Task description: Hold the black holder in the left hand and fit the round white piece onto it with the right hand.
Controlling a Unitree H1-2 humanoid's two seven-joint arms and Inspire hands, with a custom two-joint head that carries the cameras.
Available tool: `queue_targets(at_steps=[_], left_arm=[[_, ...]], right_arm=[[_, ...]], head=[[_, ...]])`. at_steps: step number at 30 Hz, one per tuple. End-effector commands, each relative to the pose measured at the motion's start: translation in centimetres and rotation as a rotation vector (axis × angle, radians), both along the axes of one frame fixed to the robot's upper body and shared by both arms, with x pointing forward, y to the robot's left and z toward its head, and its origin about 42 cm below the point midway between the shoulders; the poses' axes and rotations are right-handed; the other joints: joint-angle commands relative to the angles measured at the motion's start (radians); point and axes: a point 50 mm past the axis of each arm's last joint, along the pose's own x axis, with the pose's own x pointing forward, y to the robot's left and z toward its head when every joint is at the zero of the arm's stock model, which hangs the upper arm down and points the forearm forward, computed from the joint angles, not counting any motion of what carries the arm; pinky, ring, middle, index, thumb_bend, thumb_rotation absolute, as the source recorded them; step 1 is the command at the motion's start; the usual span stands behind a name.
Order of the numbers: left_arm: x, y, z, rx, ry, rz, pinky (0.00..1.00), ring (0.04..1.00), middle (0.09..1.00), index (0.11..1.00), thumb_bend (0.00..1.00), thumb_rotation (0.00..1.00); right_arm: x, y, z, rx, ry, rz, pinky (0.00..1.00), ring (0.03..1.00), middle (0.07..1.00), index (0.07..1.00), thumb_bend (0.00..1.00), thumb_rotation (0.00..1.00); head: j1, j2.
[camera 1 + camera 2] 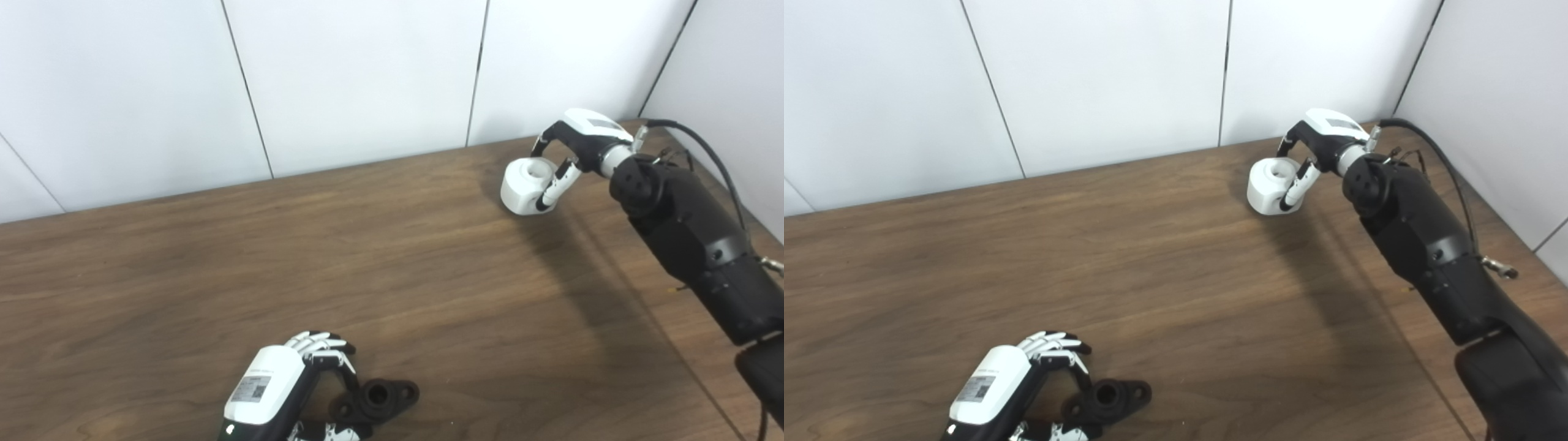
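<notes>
Far right of the dark wooden worktop (392,257): I am seeing my right hand (572,150) curling its fingers (554,184) around the round white plastic piece with a central bore (525,185), near the wall panels. Near left edge: my left hand (288,383) is closing its fingers (318,346) about the black plastic holder with a raised collar and flanged ends (380,399), which is lying on the worktop, well apart from the white piece

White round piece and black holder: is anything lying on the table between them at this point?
Nothing. Both eye views show only bare wooden table between the white piece, in the right hand, and the black holder at the left hand.
</notes>
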Motion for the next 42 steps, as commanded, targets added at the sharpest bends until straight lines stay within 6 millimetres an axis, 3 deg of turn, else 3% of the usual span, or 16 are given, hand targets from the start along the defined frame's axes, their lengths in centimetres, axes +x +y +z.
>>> queue_targets(at_steps=[1,6,10,17,21,29,42], left_arm=[[-0.6,0.4,-1.4,0.048,0.081,0.009,0.87,0.835,0.769,0.486,0.52,0.05],[-0.6,0.2,-1.4,0.045,0.072,0.004,0.85,0.827,0.764,0.486,0.52,0.05],[-0.6,0.2,-1.4,0.037,0.075,0.003,0.85,0.829,0.764,0.486,0.52,0.05],[-0.8,-0.1,-1.1,0.061,0.081,-0.005,0.87,0.841,0.774,0.487,0.52,0.05],[-0.8,-0.3,-1.0,0.06,0.085,-0.004,0.88,0.847,0.778,0.487,0.52,0.05],[-0.7,-0.3,-0.7,0.048,0.084,0.002,0.89,0.845,0.778,0.487,0.52,0.05],[-0.4,-0.1,0.2,0.058,0.09,0.006,0.89,0.848,0.782,0.487,0.52,0.05]], right_arm=[[-0.3,-0.1,4.8,-0.04,-0.108,0.049,0.91,0.871,0.779,0.486,0.52,0.14],[-2.0,2.6,6.6,-0.076,-0.096,0.168,0.94,0.878,0.791,0.486,0.52,0.14],[-4.1,6.0,8.0,-0.071,-0.103,0.264,0.99,0.892,0.799,0.486,0.52,0.14],[-7.5,10.3,8.7,-0.065,-0.111,0.409,1.0,0.893,0.801,0.484,0.53,0.14],[-9.7,12.8,8.7,-0.043,-0.104,0.487,1.0,0.902,0.8,0.483,0.53,0.14],[-13.1,17.0,6.6,-0.009,-0.056,0.619,1.0,0.897,0.802,0.482,0.53,0.14],[-15.8,20.1,6.3,0.015,-0.047,0.726,1.0,0.896,0.816,0.482,0.53,0.14]], head=[[0.007,0.004],[0.022,0.015],[0.034,0.03],[0.064,0.064],[0.07,0.084],[0.083,0.124],[0.105,0.209]])
